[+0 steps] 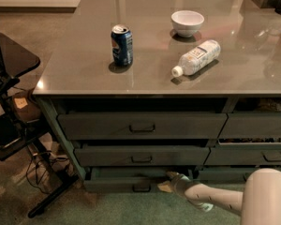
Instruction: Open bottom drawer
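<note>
In the camera view, the gripper sat low at the foot of the cabinet, on a pale arm reaching in from its right. It was shut; whether it was clamped on anything thin could not be told.

The bottom drawer lay directly to its left, with the gripper at the drawer's right end; contact could not be confirmed. The drawer stood a little way out, and a strip of green tray showed behind the front. Its pull was left of the gripper and slightly lower, near but apart from it.

The front looked rigid, wide and shallow, so the drawer would probably be light and run on slides. Drawn from one end, so wide a drawer could skew and bind. The centre pull seemed the better hold, though it was small and offered little purchase. The exposed top edge near the middle was the alternative.

Above the gripper sat the middle drawer. Far above it, on the counter, stood a can, a bottle and a bowl.
</note>
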`<state>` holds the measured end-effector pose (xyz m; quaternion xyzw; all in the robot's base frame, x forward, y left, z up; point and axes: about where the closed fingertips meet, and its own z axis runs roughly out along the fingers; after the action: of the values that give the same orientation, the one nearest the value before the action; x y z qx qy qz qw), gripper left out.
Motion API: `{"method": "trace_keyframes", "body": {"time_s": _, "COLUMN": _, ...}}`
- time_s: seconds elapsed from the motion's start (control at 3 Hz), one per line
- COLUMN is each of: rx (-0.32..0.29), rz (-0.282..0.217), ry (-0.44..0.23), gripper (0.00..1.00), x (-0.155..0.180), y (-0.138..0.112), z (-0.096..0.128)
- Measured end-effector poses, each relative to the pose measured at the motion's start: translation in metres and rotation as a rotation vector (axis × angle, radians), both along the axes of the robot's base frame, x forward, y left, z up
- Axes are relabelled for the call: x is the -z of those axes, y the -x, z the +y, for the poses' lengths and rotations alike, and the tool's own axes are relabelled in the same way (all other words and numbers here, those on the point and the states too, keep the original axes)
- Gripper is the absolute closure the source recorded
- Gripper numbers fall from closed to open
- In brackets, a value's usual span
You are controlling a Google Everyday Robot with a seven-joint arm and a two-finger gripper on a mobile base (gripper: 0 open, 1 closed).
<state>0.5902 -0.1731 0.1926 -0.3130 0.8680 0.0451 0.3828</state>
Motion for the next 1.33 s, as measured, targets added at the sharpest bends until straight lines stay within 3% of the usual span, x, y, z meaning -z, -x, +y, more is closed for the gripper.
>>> {"method": "trace_keyframes", "body": {"time_s": 0.67, "rx": 0.003, "rz": 0.001, "ry": 0.003, "gripper": 1.00, "x": -0.003, "y": 0.006, "z": 0.002}}
{"method": "trace_keyframes", "body": {"time_s": 1.0, "rx": 0.015, "rz": 0.008, "ry": 0.003, "gripper": 1.00, "x": -0.003, "y": 0.030, "z": -0.003}}
{"method": "trace_keyframes", "body": {"time_s": 1.33, "rx": 0.015, "rz": 0.008, "ry": 0.003, "gripper": 1.00, "x": -0.008, "y": 0.031, "z": -0.002}}
